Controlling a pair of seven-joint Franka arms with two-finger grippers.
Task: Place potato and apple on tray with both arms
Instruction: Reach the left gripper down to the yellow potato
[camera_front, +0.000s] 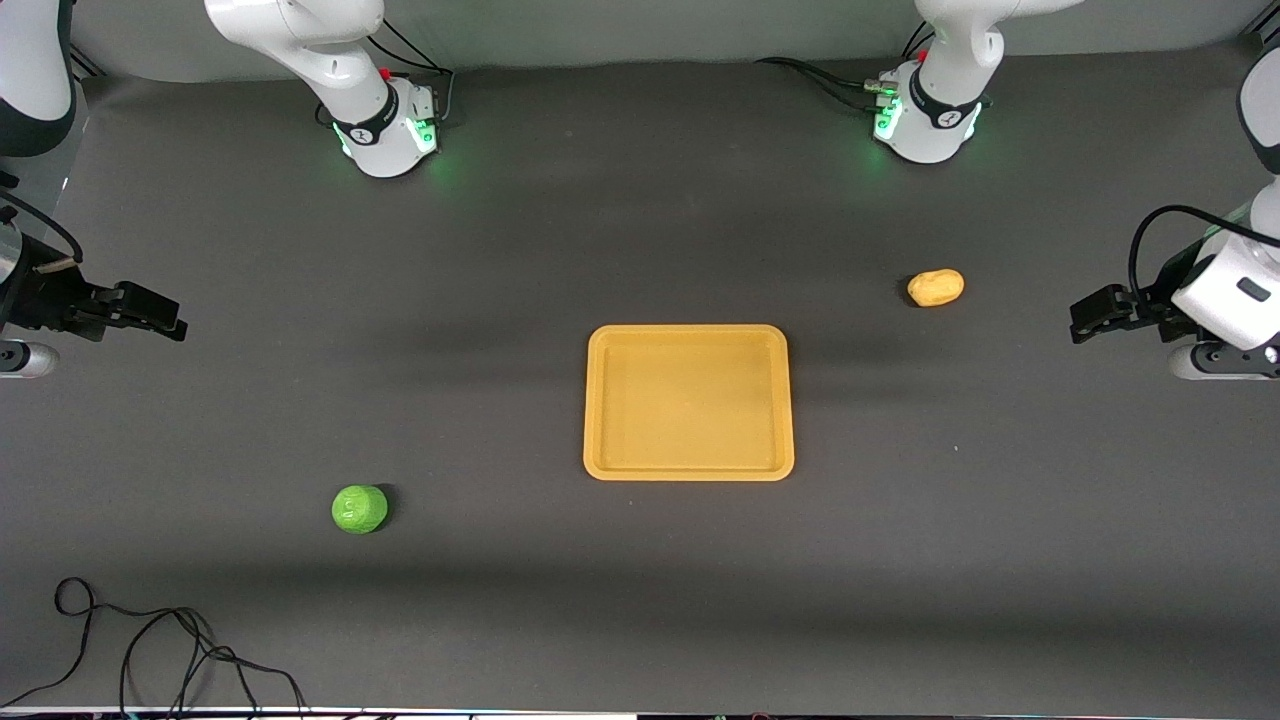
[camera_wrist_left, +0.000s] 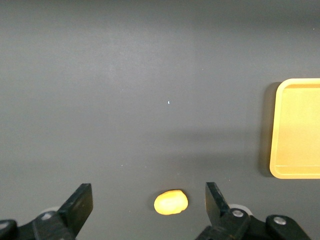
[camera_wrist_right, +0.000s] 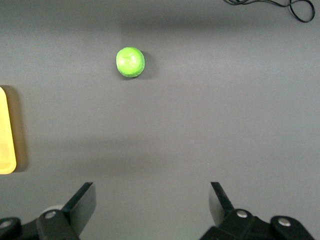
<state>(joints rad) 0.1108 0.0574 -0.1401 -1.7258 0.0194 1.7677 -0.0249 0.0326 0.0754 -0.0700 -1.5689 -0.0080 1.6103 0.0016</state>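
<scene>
Hovering at table ends, left gripper (camera_front: 1085, 322) and right gripper (camera_front: 170, 318), jaws wide

One tray (camera_front: 688, 335), one potato (camera_front: 935, 287), one apple (camera_front: 359, 509), two arms, two grippers (camera_front: 150, 312) (camera_front: 1095, 318), and one loose cable (camera_front: 150, 640) on the desk (camera_front: 640, 600).

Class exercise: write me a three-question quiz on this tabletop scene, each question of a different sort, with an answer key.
1. True or false: the tray holds the apple.
2. Which lies nearer the front camera: A) the potato B) the apple?
3. Fill in: the left gripper and the right gripper are both ____.

Key: 1 false, the tray holds nothing; 2 B; 3 open.
</scene>
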